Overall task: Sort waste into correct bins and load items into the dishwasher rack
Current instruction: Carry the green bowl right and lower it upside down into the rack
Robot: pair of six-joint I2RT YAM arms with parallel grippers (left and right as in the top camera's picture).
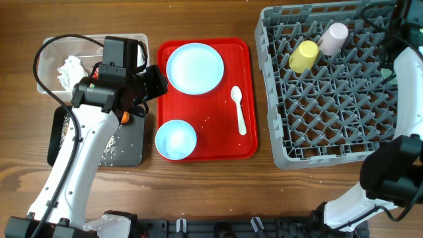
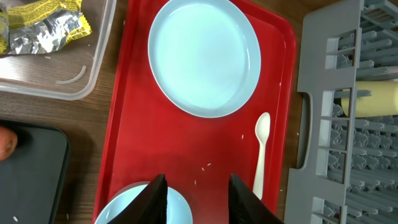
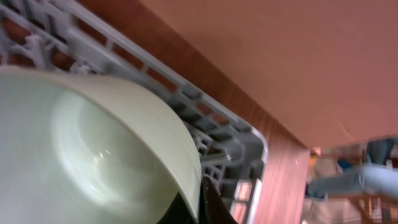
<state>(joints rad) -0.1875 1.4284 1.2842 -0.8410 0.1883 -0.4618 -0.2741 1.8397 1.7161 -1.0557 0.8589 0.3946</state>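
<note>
The left gripper (image 2: 196, 182) is hovering by the left edge of the red tray (image 2: 134, 124). Its fingers are standing apart, with the bowl (image 2: 124, 210) lying just below them at the bottom of the wrist view. Bare red tray is showing between the bowl and the plate (image 2: 202, 56), which is sitting farther up, its rim close to the tray's far edge. The spoon (image 2: 262, 149) is lying lengthwise along the tray's right lip, just beside the left wall of the rack (image 2: 323, 81). At the left, the black tray (image 2: 34, 180) is showing the carrot (image 2: 5, 143) at its far edge and, in the overhead view, scattered grains (image 1: 114, 151). Beyond it the tub (image 2: 93, 59) is holding a yellow and silver wrapper (image 2: 43, 25) and a tissue (image 1: 69, 69). In the rack's far part the yellow cup (image 1: 303, 56) and pink cup (image 1: 333, 38) are lying side by side, and the nearer lattice is standing open. The right gripper (image 3: 194, 210) is clamping the rim of a second bowl (image 3: 87, 149) above the rack's corner.
</note>
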